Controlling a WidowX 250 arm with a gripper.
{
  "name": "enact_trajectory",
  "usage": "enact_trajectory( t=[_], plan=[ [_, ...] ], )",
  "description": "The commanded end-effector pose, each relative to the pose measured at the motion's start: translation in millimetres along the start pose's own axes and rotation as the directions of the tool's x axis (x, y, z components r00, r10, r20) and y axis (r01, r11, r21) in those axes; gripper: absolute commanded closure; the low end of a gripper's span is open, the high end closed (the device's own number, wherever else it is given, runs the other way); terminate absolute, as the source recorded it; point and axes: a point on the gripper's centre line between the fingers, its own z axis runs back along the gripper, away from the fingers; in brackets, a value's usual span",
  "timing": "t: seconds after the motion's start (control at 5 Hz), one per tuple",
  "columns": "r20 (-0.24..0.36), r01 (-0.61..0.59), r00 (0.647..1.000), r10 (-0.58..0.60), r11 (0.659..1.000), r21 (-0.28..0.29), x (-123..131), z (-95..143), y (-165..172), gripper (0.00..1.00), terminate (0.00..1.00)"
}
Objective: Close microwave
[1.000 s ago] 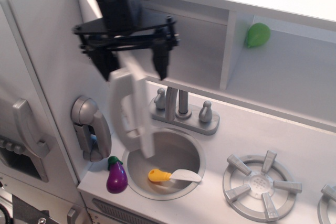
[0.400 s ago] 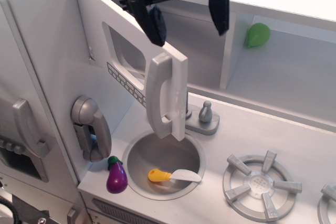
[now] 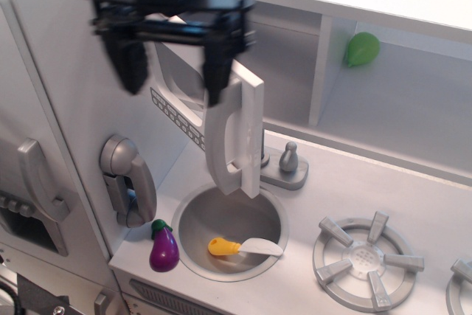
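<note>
The microwave door (image 3: 251,119) stands partly open over the sink, hinged at the left. Its tall grey bar handle (image 3: 224,138) faces me, and its row of small buttons (image 3: 177,119) shows below the window. My gripper (image 3: 172,70) hangs in front of the door's outer face, up and left of the handle. It is open and empty, blurred by motion. Its right finger (image 3: 217,71) is just left of the handle's top; I cannot tell whether it touches. The left finger (image 3: 127,66) is in front of the cabinet wall. The gripper hides part of the window.
Below the door are the sink (image 3: 190,212) with a yellow-handled utensil (image 3: 236,247), a purple eggplant (image 3: 164,248), the faucet (image 3: 286,164) and a stove burner (image 3: 366,260). A grey phone handset (image 3: 127,180) hangs on the left wall. A green pear (image 3: 361,48) sits on the shelf.
The door swung right from wide open to partly open, then stayed there. My gripper rose to the top right, then came left and down in front of the door.
</note>
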Motion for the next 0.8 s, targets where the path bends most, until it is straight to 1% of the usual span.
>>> enact_trajectory(
  t=[0.0,0.2,0.4,0.6],
  plan=[
    [0.008,0.013,1.0,-0.013,1.0,0.024,25.4,-14.5,44.7,0.0,0.0],
    [0.018,-0.021,1.0,0.02,0.999,0.032,39.4,-22.0,38.6,0.0,0.0],
    [0.064,0.019,0.998,-0.02,1.0,0.013,53.3,-33.5,19.3,0.0,0.0],
    [0.119,0.014,0.993,-0.012,1.0,-0.012,67.4,-37.9,2.9,0.0,0.0]
  ],
)
